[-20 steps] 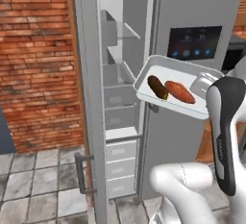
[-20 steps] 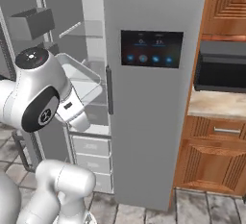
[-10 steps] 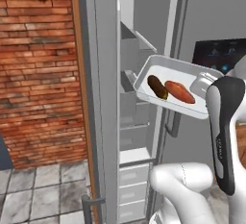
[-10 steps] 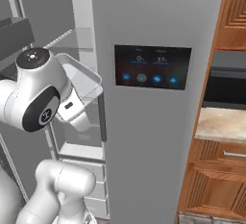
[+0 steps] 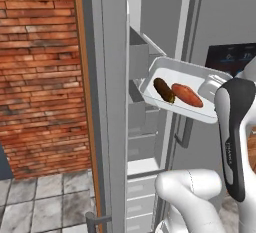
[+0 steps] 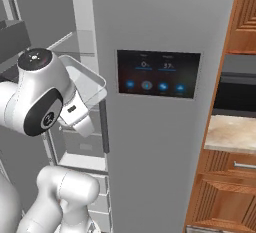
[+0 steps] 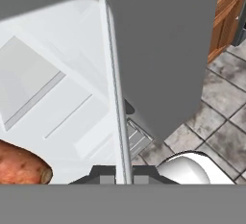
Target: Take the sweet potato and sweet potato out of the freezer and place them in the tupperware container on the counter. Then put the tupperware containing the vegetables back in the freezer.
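Note:
The tupperware container (image 5: 196,77) hangs tilted in the air in front of the open freezer (image 5: 142,149). In it lie the dark brown-red sweet potato (image 5: 164,90) and, next to it, the orange-red sweet potato (image 5: 187,95). My gripper (image 7: 124,178) is shut on the container's rim (image 7: 113,79), which runs up the hand view; the orange tuber's end (image 7: 21,165) shows at the lower left there. In the right base view the translucent container (image 6: 89,79) sits just past my arm's wrist, level with the freezer's shelves (image 6: 67,144).
The freezer's open door (image 5: 112,107) stands close on the left, with a brick wall (image 5: 40,77) behind it. The closed door with the black touch panel (image 6: 157,73) is on the right. Further right are the counter (image 6: 231,133), wooden cabinets (image 6: 225,197) and a black appliance (image 6: 240,92).
The whole picture has shifted and grown: the base has driven closer to the freezer. The container with both tubers stays in my grip at the same spot relative to the arm.

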Controlling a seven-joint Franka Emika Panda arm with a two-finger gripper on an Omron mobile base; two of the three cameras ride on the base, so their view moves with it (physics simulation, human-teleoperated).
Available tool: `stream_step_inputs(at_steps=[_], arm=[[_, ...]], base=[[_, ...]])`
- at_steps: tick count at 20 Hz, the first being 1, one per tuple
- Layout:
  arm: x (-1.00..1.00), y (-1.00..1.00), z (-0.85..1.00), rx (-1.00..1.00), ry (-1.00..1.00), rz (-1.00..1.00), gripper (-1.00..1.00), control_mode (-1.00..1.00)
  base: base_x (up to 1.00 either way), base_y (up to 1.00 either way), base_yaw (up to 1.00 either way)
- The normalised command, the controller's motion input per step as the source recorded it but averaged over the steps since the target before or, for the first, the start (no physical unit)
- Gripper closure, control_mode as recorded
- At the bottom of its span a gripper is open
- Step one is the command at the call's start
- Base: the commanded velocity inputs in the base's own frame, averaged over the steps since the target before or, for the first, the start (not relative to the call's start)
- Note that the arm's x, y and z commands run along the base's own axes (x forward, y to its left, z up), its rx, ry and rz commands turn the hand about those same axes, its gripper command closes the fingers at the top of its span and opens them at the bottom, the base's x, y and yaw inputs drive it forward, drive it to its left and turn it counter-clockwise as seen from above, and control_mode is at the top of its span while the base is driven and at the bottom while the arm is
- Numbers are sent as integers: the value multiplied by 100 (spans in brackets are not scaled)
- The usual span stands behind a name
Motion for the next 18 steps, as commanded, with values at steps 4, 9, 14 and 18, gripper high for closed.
stream_step_inputs(at_steps=[4,9,14,18], arm=[[0,0,0,0,0,0,100,100],[0,0,0,0,0,0,100,100],[0,0,-1,0,0,0,100,-100],[0,0,0,0,-1,0,100,-100]], base=[[25,0,-1],[21,0,-1],[4,0,0],[0,0,0]])
